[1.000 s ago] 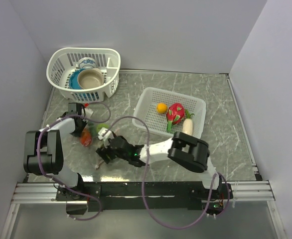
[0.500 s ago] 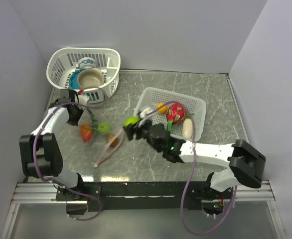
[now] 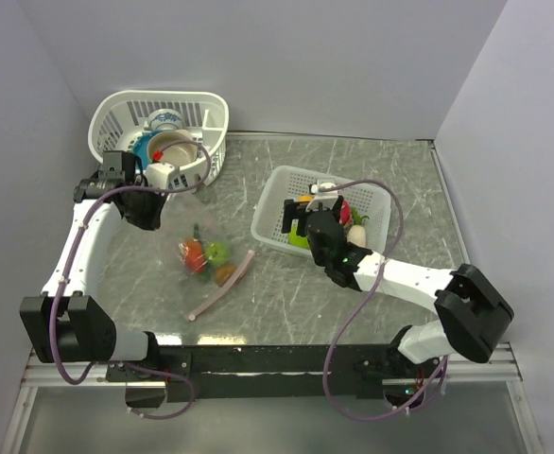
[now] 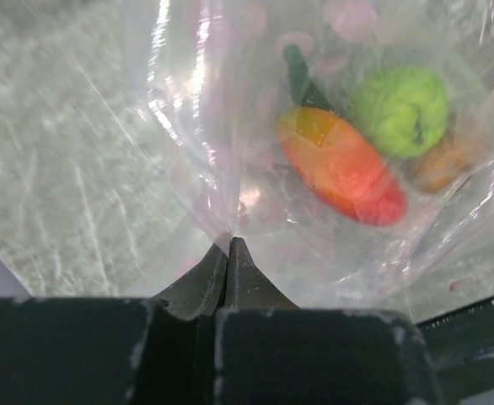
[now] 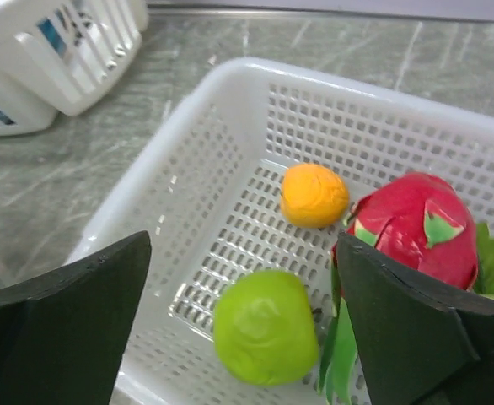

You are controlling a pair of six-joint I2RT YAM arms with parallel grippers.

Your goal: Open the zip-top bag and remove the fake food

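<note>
One pinches, one gapes
Left gripper [image 4: 228, 253] clamps the zip-top bag [image 4: 179, 126] so fake food [image 4: 344, 164] sags ahead; right gripper [image 5: 240, 312], released, hovers over green fruit [image 5: 264, 342] in the basket [image 5: 255, 72].

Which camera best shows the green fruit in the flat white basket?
Right wrist view: the green fruit lies whole and close in the basket. The top view shows just a sliver beside the right hand. The left wrist view misses it.
</note>
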